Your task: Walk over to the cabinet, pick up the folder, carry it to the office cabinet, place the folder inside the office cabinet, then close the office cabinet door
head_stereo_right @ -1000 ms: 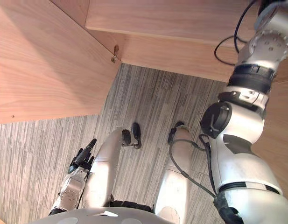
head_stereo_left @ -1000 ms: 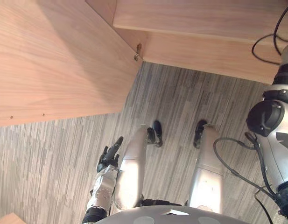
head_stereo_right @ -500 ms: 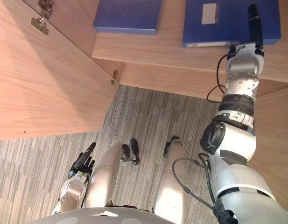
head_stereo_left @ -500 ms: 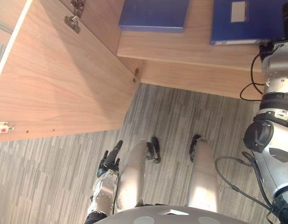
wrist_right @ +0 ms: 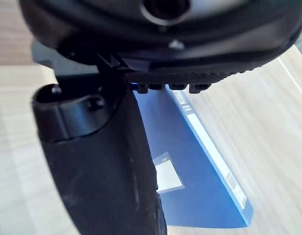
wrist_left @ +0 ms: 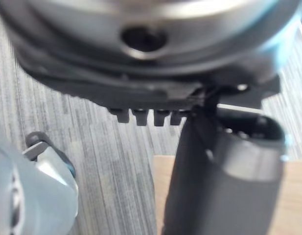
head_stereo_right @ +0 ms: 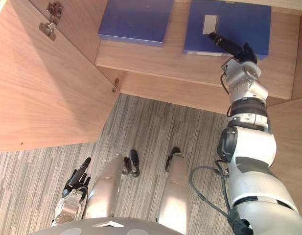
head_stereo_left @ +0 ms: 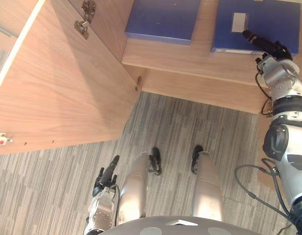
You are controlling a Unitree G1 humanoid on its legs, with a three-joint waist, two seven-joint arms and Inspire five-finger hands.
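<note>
Two blue folders lie flat on the open cabinet's wooden shelf point(head_stereo_left: 190, 56). The right folder point(head_stereo_right: 239, 19) carries a white label; the left folder point(head_stereo_right: 136, 19) is plain. My right hand point(head_stereo_right: 231, 47) reaches onto the shelf, open, with straight fingers lying over the labelled folder's near edge. In the right wrist view the same folder point(wrist_right: 199, 181) shows past the dark thumb point(wrist_right: 102, 161), with nothing gripped. Down by my side over the carpet hangs my left hand point(head_stereo_left: 105, 178), open and holding nothing.
The cabinet's wooden door point(head_stereo_left: 58, 98) stands swung open on the left, its metal hinges point(head_stereo_left: 84, 24) showing near the top. Grey striped carpet point(head_stereo_left: 190, 117) covers the floor in front of the cabinet. The cabinet's side wall point(head_stereo_right: 292, 127) rises close behind my right arm.
The camera has tilted up, bringing more of the shelf and both folders into view. My right hand has swung left over the labelled folder's near edge. The left hand still hangs.
</note>
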